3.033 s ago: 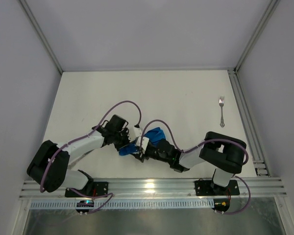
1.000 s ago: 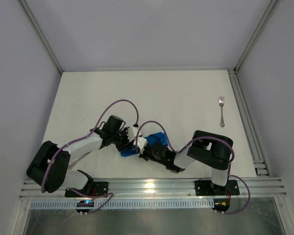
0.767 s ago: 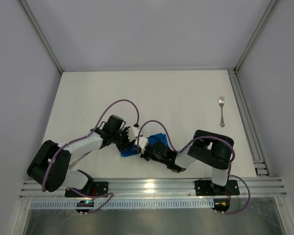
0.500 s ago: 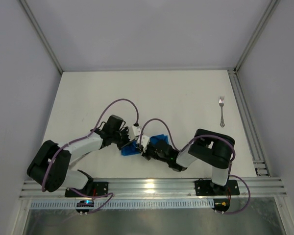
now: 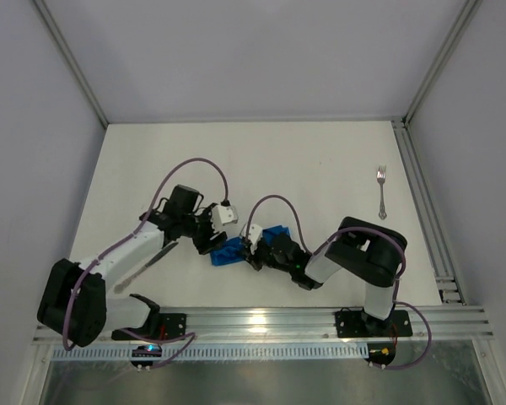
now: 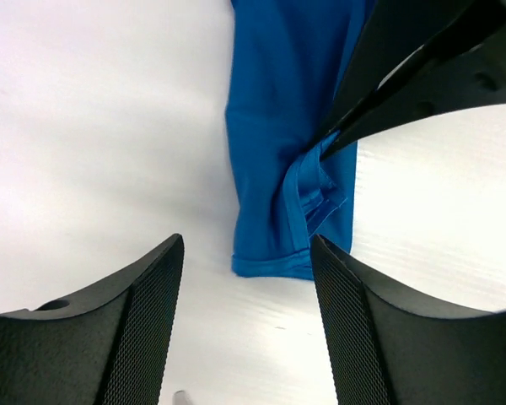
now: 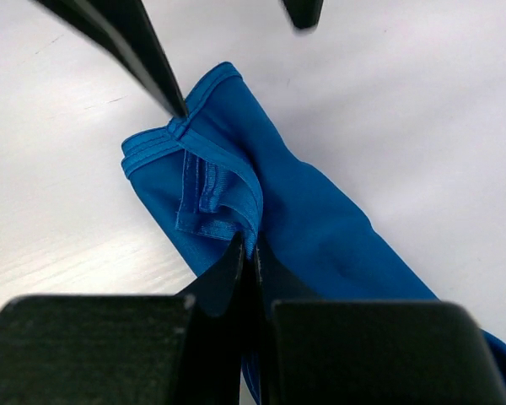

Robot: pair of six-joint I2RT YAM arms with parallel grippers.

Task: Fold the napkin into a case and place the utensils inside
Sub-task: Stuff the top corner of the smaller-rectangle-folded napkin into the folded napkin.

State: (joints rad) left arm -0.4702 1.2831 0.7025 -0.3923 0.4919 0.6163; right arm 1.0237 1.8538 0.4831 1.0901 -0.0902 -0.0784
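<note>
my right gripper (image 7: pixel 249 253) pinches a hemmed fold of the narrow, soft blue napkin (image 7: pixel 236 190); my left gripper (image 6: pixel 244 253) gapes above its end. smooth white table (image 5: pixel 304 169), grey walls (image 5: pixel 253 59).

White table (image 5: pixel 320 160): napkin (image 5: pixel 226 252), fork (image 5: pixel 381 192)

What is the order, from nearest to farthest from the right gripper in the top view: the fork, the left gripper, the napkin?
1. The napkin: pinched between the shut fingers of the right gripper itself.
2. The left gripper: open, just to the left, at the napkin's far end.
3. The fork: lying far off to the right, alone.
</note>
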